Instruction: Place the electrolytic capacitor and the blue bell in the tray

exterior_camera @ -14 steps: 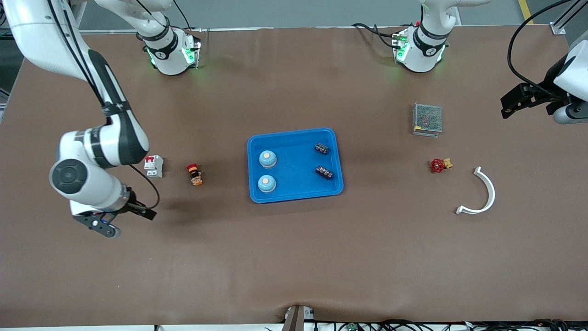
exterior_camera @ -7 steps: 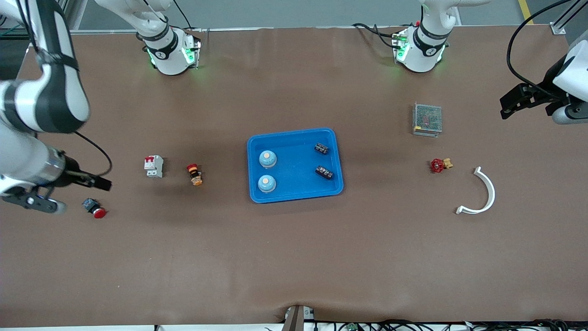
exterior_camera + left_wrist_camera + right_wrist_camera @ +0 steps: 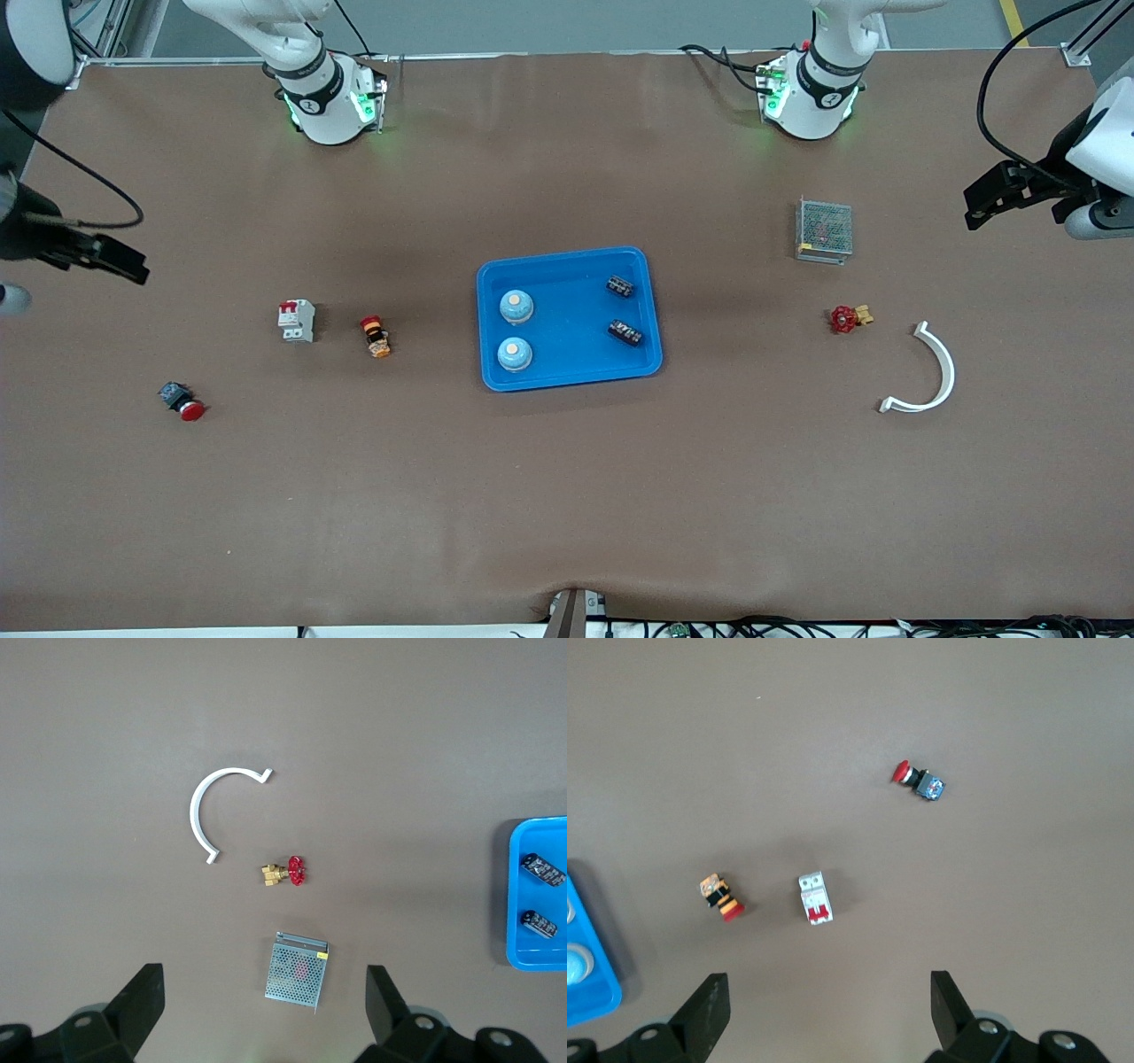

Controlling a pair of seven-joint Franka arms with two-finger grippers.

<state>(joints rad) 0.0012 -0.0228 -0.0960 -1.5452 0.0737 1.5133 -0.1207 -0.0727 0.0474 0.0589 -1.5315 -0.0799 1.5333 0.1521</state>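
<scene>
Two bells (image 3: 516,330): in tray (image 3: 567,381), upright, at its right-arm end.
Two capacitors (image 3: 623,310): in tray, at its left-arm end, lying flat, long axes slanted.
Right gripper (image 3: 824,1005): spread, empty, over table edge, well apart from tray.
Left gripper (image 3: 266,1001): spread, empty, near mesh box (image 3: 824,229), waiting.
Judgement: task looks done; neither arm nearer.

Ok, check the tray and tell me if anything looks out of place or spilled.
Nothing stands out. The tray sits flat with two blue bells upright at the right arm's end and two capacitors lying on their sides at the other end. Nothing hangs over the rim. Both the left gripper and right gripper are open, holding nothing.
</scene>
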